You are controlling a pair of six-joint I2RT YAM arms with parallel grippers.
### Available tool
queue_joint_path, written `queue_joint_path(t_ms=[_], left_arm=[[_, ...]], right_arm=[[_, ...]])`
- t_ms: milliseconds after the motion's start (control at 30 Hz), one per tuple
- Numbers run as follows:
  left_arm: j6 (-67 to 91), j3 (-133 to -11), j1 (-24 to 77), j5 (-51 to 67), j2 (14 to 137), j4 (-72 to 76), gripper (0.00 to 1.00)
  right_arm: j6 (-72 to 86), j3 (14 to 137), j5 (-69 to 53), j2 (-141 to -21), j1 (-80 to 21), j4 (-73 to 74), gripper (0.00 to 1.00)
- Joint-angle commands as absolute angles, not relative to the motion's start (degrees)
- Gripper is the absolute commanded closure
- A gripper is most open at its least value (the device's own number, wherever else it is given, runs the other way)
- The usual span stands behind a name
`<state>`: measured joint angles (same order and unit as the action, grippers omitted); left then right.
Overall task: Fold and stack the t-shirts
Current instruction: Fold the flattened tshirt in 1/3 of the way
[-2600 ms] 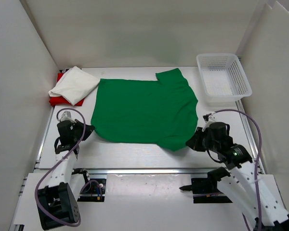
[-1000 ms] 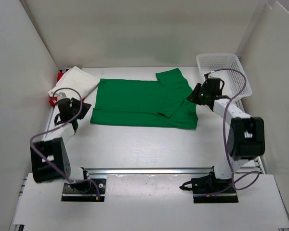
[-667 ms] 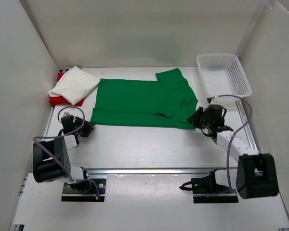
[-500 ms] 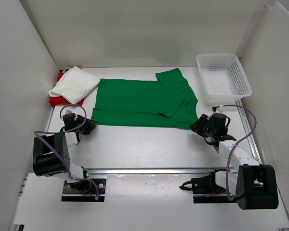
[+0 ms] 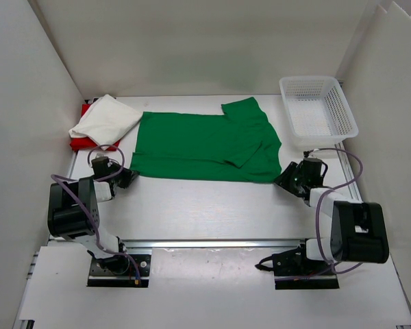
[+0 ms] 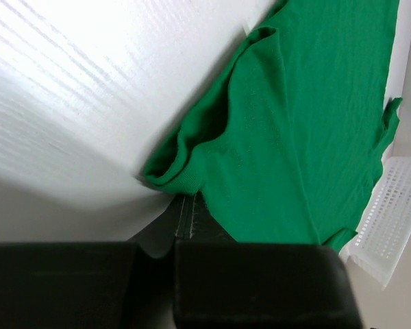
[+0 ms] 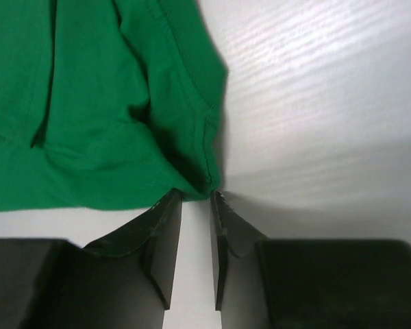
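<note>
The green t-shirt lies partly folded across the middle of the table. The white t-shirt rests folded on the red t-shirt at the back left. My left gripper sits low at the green shirt's near left corner. In the left wrist view it is shut, with the bunched hem at its tips. My right gripper is at the near right corner. In the right wrist view it stands open with a narrow gap, and the shirt's corner touches its tips.
A white mesh basket stands at the back right, also seen in the left wrist view as the basket. White walls close in the table on three sides. Bare tabletop runs between the shirt and the arm bases.
The green shirt's near edge was folded back over the body. Both grippers then came down to its new near corners. The left gripper has shut; the right jaws have narrowed.
</note>
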<state>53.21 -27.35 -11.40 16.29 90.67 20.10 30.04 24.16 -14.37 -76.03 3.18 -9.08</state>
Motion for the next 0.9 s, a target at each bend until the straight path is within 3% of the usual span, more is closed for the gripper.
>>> queue_joint_path(t_ms=[0,167,333,567,867], left_arm=[[52.38,-28.74,-11.16,14.33,91.41,19.25,1.00],[50.89,-29.71,-10.72,13.71,90.71,18.11,1.00],[50.27,-28.13,-12.48,13.44,88.25,13.72,1.00],[44.39,-23.30,-16.08,13.44,78.24,5.99,1.00],[35.17,-13.37,-18.81,12.57,55.56,-15.09,1.00]], right_arm=[[29.53,27.16,-14.07,-78.92,4.05,-13.97,0.79],[30.14,28.48,-15.20,-81.91,5.09,-14.06,1.00],[31.55,25.40,-9.94,-77.26,2.29,-10.11,1.00],[33.04,17.94,-14.07,-68.04,3.96,-6.78,1.00],[31.99,15.29,-10.03,-39.93,2.93,15.55,1.00]])
